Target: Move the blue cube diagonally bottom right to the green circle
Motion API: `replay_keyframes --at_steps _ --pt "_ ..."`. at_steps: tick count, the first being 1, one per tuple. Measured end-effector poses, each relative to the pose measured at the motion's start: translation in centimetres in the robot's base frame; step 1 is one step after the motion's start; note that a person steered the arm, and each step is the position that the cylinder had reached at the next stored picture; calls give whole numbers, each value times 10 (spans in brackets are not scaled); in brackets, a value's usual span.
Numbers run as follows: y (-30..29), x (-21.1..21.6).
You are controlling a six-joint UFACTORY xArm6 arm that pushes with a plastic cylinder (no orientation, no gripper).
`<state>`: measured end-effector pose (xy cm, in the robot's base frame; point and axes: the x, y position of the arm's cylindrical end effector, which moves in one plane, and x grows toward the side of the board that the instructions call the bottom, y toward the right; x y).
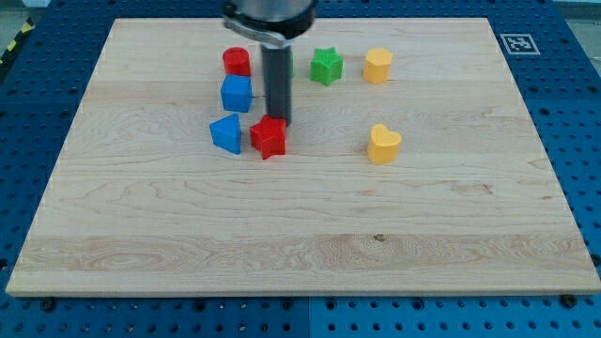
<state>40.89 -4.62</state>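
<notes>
The blue cube [237,94] sits on the wooden board [300,235] at the upper left of centre, just below a red cylinder [237,62]. My dark rod stands just right of the cube. My tip [279,124] is at the upper edge of a red star [269,137], lower right of the cube; I cannot tell if it touches the star. The green circle [290,64] is mostly hidden behind the rod; only a green sliver shows at the rod's right edge.
A blue wedge-like block [225,133] lies left of the red star. A green star [326,66] and a yellow hexagon [377,66] sit along the top. A yellow heart [383,144] lies right of centre. The arm's housing [268,17] overhangs the top edge.
</notes>
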Motion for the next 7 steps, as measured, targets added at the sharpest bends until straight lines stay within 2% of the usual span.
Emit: replay_keyframes --at_steps 2,3,4,6,7 --pt "-103 -15" --pt "-119 -46" --pt "-108 -47" --pt "-43 -35" --pt "-35 -28"
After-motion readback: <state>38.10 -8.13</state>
